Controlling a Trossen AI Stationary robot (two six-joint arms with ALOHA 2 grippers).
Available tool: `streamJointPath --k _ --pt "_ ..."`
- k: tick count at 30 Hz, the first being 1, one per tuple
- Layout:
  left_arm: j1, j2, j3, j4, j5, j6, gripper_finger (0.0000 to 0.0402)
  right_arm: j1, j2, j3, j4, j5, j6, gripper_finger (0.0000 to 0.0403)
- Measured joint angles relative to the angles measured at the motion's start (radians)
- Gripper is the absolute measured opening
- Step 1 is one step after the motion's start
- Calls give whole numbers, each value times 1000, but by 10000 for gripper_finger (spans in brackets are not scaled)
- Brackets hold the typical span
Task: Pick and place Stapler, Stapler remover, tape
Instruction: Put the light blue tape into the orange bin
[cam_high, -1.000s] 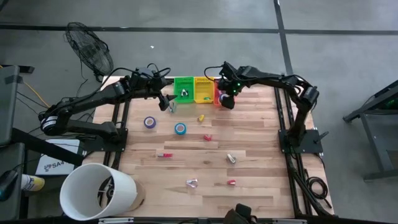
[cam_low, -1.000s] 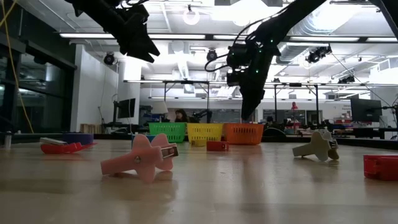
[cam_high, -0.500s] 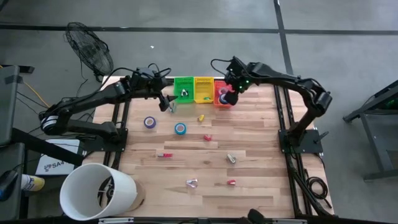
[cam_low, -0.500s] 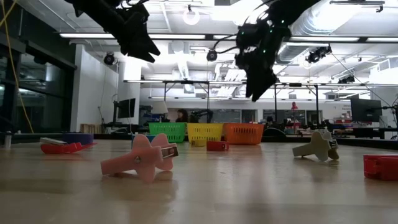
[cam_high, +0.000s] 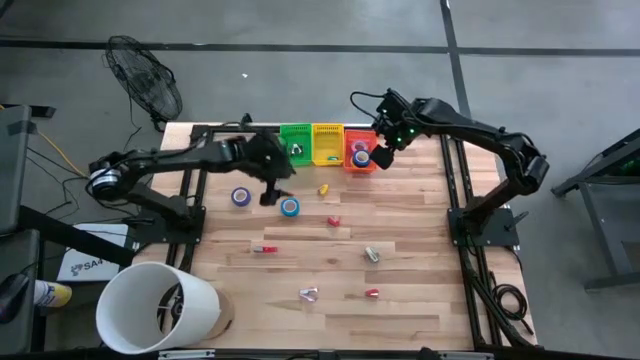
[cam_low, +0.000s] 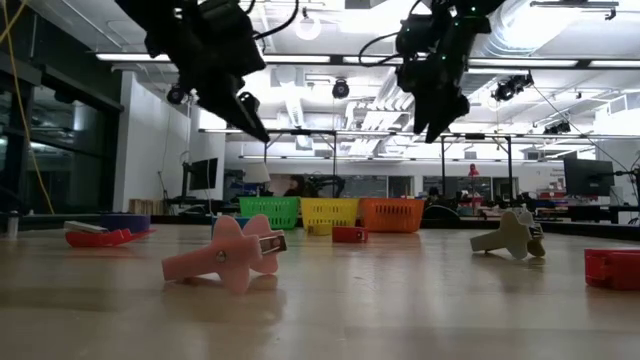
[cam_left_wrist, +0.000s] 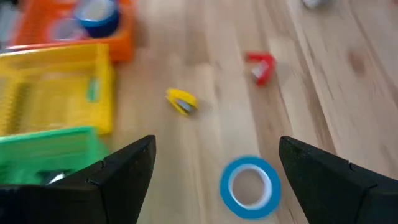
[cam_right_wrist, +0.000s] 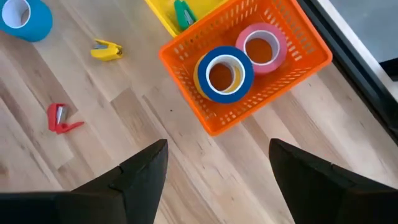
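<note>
The orange basket (cam_high: 361, 156) stands at the far edge of the desk (cam_high: 420, 300), last in a row with a yellow basket (cam_high: 327, 143) beside it and a green basket (cam_high: 295, 141) beyond that. Inside the orange basket sit a pink roll of tape (cam_right_wrist: 262, 47) and, touching it, a blue roll of tape (cam_right_wrist: 224, 73) lying on a yellow ring.

The right tool (cam_high: 384, 152) hangs just above the orange basket's outer corner, its fingers spread wide and holding nothing; its wrist view looks down between both dark fingers (cam_right_wrist: 140, 176) onto the basket.

The left tool (cam_high: 272, 190) hovers well to the green-basket side of the orange basket, over the open desk, fingers wide apart and empty. Just beside it on the wood lies a light blue roll of tape (cam_high: 289, 207), seen between the fingers in the left wrist view. A purple roll of tape (cam_high: 240, 197) lies farther out from the orange basket, past the left tool.

Nearer the front of the desk from the orange basket lie a small yellow stapler remover (cam_high: 323, 188), a red stapler remover (cam_high: 333, 221), a red stapler (cam_high: 264, 249), a pale piece (cam_high: 371, 254), a pink stapler remover (cam_high: 308, 293) and another small red piece (cam_high: 372, 293).
</note>
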Motion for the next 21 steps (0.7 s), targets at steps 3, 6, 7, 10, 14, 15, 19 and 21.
streamJointPath --k 3,6,7,10,14,15,19,21 --pt "-40 11 0 -52 -45 56 335 12 -10 0 -2 25 3 271" --pt "-82 24 2 -67 -85 90 335 26 -11 0 -4 41 3 271" --pt "-95 29 1 -77 -95 101 335 27 -11 0 -4 43 3 271" --pt "-135 55 1 -85 -121 138 335 40 -11 0 0 47 3 271" --pt "-167 115 0 -99 -150 177 335 50 -10 0 1 49 2 271" --pt "-172 131 0 -100 -152 183 335 52 -10 0 1 49 2 271" --pt "-181 198 0 -123 -152 205 335 59 -9 0 1 49 0 271" --pt "-179 228 1 -118 -149 220 335 62 -9 0 1 49 0 271"
